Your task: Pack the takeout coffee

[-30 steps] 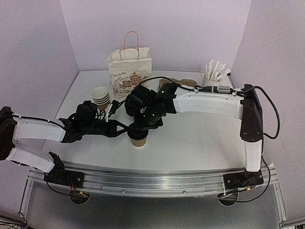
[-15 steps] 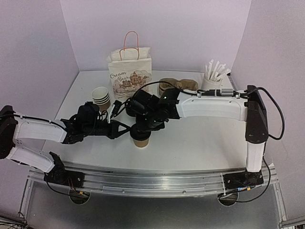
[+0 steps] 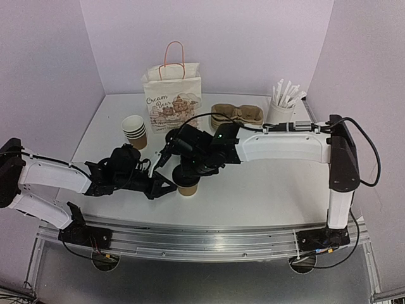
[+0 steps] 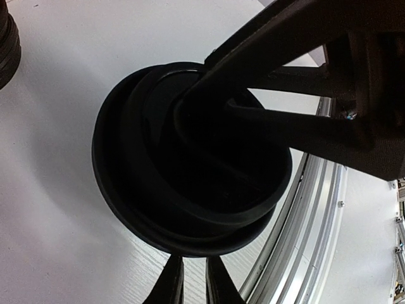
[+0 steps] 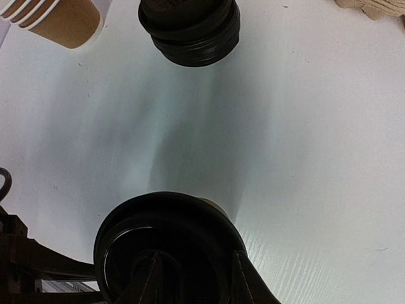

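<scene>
The takeout coffee (image 3: 188,188) stands upright at lower centre of the worktop (image 3: 272,183), the right gripper (image 3: 188,173) directly above it, fingers (image 5: 247,282) part-spread on the black lid (image 5: 171,215), the left gripper (image 3: 167,187) just beside it at left, its grip indiscernible.

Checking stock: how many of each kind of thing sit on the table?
Brown kraft-paper cup with black lid: 1
Stack of lidless brown cups: 1
Stack of black plastic lids: 1
Printed white paper bag: 1
Stack of tan pulp cup carriers: 1
White cup of wrapped straws: 1
Total: 6
</scene>
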